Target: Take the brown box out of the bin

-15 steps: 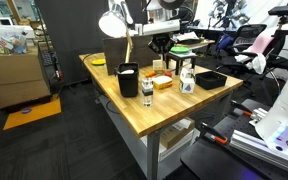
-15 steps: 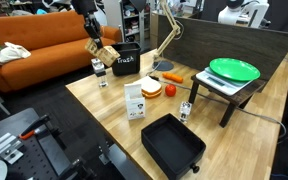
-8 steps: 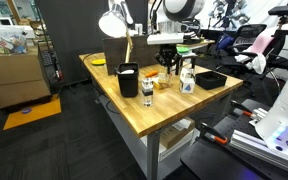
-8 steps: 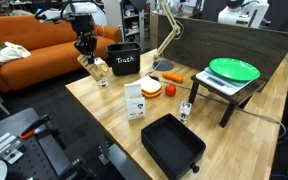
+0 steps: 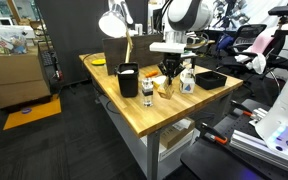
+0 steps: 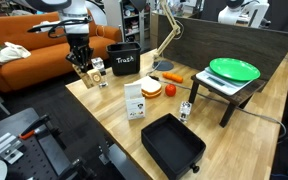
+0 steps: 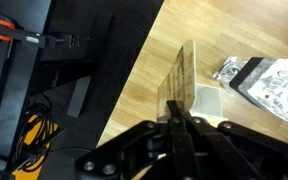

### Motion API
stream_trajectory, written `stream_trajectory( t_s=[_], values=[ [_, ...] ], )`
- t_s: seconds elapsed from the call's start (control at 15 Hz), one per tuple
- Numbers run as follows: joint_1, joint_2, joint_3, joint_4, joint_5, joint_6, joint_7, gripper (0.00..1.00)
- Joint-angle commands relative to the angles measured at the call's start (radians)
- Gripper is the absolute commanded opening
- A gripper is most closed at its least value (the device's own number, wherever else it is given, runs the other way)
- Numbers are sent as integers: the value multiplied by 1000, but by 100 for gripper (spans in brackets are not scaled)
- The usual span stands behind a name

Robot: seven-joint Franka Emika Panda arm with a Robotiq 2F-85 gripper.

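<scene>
My gripper [image 7: 179, 112] is shut on the brown box [image 7: 180, 72], a narrow tan carton seen edge-on between the fingers. In both exterior views the box [image 6: 88, 74] [image 5: 167, 87] hangs low over the wooden table [image 6: 104, 120] near its edge, outside the bin and tilted. The bin [image 6: 124, 60] is a black upright container labelled "Trash", a short way from the gripper [image 6: 82, 64]. It also shows in an exterior view [image 5: 128, 79].
A small clear bottle [image 6: 101, 75] stands between box and bin. A white carton [image 6: 134, 100], an orange-and-white item [image 6: 151, 88], a low black tray [image 6: 172, 145], a green plate on a stand [image 6: 234, 70] and a desk lamp [image 5: 114, 22] share the table. The clear bottle [image 5: 187, 78] stands near the gripper.
My gripper has carried the brown box away from the bin and down toward the table near its edge.
</scene>
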Motion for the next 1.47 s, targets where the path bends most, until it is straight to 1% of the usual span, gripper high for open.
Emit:
stream_trajectory(
  t_s=[0.0,0.4,0.73,0.8,0.87,0.93,1.07,1.27,1.33,1.4],
  values=[
    [-15,-5,30,-32,88,70,-16,0],
    [-12,5,42,-62,205,119,-51,0],
    [-7,14,51,-80,332,161,-139,0],
    [-7,14,53,-82,356,165,-159,2],
    [-6,14,55,-83,381,167,-180,27],
    [-6,14,57,-83,403,169,-197,27],
    [-6,14,61,-84,439,170,-227,38],
    [-5,13,65,-87,479,170,-259,59],
    [-5,11,66,-90,484,171,-262,65],
    [-6,7,67,-93,473,169,-253,73]
  ],
)
